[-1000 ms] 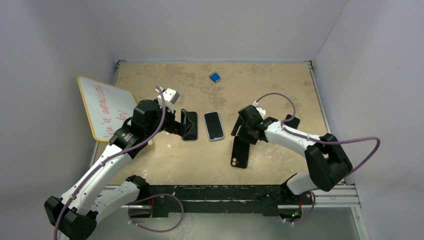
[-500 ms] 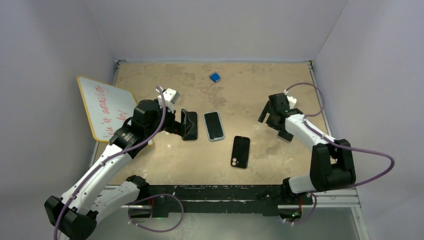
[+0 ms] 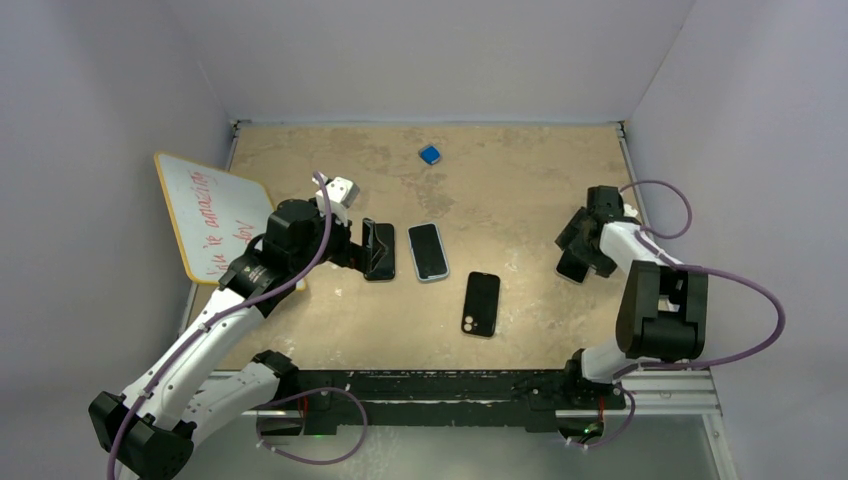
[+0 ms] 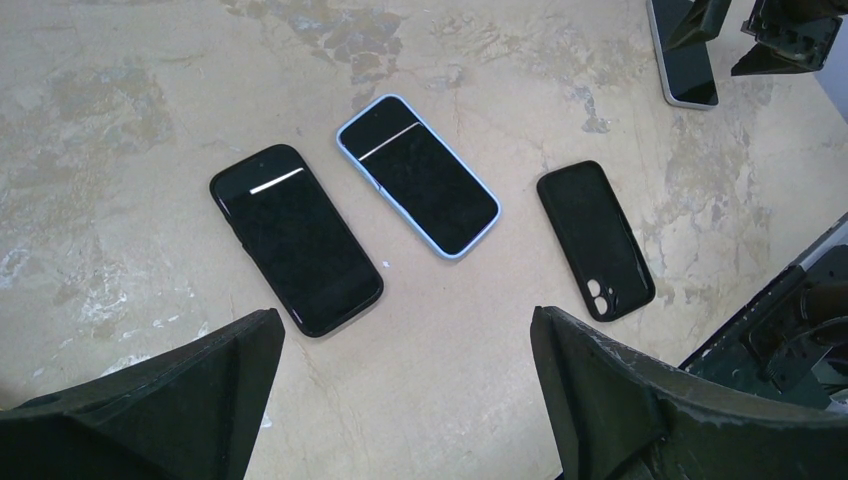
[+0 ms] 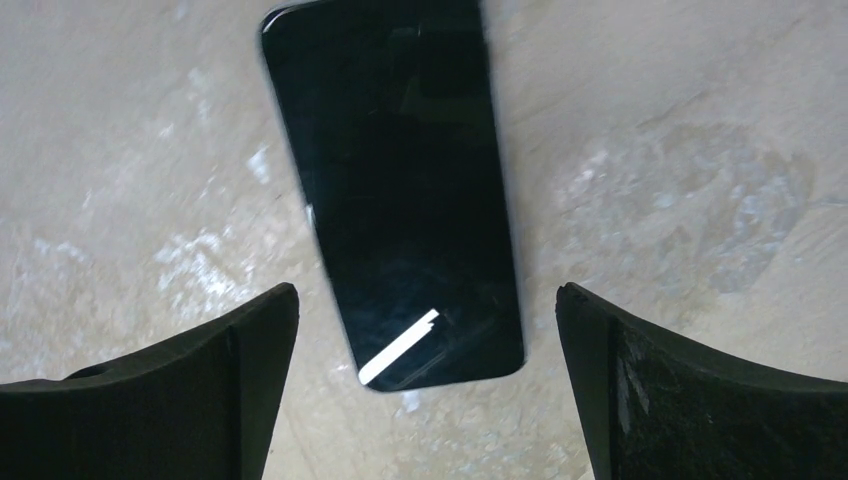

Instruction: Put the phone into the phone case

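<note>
Top external: flat black phone case (image 3: 481, 303) lies mid-worktop, toward the near edge. Bare black phone (image 3: 571, 268) near the right edge, under the right gripper (image 3: 580, 252). Left gripper (image 3: 372, 248) over a second black phone (image 3: 382, 268), beside a light-blue-cased phone (image 3: 429, 251).
Left wrist: jaws spread, empty.
Right wrist: jaws spread either side of the bare phone, gripping nothing.

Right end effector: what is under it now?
A dark phone lies flat on the table, screen up, between the open fingers of the right end effector. In the top view the arm hides part of it.
</note>
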`<state>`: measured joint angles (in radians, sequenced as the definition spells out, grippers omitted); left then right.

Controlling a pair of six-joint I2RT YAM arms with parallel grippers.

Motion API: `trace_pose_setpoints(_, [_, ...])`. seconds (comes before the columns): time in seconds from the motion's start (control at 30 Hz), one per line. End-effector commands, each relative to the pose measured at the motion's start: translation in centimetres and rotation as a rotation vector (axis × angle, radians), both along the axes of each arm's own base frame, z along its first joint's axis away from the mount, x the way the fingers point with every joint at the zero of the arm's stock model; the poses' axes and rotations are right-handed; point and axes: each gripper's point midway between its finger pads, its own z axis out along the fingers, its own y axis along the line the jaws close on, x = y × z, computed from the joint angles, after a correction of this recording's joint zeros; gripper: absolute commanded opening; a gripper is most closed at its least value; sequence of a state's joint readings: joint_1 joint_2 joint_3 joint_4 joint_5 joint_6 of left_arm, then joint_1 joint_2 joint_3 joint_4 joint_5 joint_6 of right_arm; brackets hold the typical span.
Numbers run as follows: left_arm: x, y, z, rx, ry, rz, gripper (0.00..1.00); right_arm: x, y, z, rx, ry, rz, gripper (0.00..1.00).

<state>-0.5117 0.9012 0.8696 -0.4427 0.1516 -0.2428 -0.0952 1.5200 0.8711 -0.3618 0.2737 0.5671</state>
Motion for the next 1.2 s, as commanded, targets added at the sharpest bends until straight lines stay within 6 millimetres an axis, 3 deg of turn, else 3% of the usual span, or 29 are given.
trace_pose_setpoints(0.0, [0.1,-0.3,1.4,-0.025,-0.041,-0.015,1.00,0.9,-1.7,0.4,0.007,-0.015,-0.030,0.99])
trace_pose_setpoints(0.17, [0.1,-0.6,1.4,-0.029,-0.038,-0.031,1.00,1.8,-0.7,-0.1,0.077,-0.048,0.037,0.99])
trace_pose_setpoints(0.43, [-0.2,-0.8,1.7,-0.042,-0.046,-0.046,1.00,2.1,-0.8,-1.2,0.079,-0.033,0.037,0.98])
trace_pose_setpoints(0.8, [-0.3,-0.9,1.9,-0.049,-0.053,-0.054,1.00,2.2,-1.9,-1.9,0.018,0.020,0.048,0.86])
trace_pose_setpoints(1.0, [-0.3,-0.7,2.0,-0.048,-0.059,-0.046,1.00,2.2,-0.8,-2.3,0.010,0.048,0.106,0.77])
trace_pose_setpoints(1.17, [-0.1,-0.5,1.3,-0.029,-0.029,-0.029,1.00,1.9,1.3,-2.6,0.037,0.044,0.167,0.71])
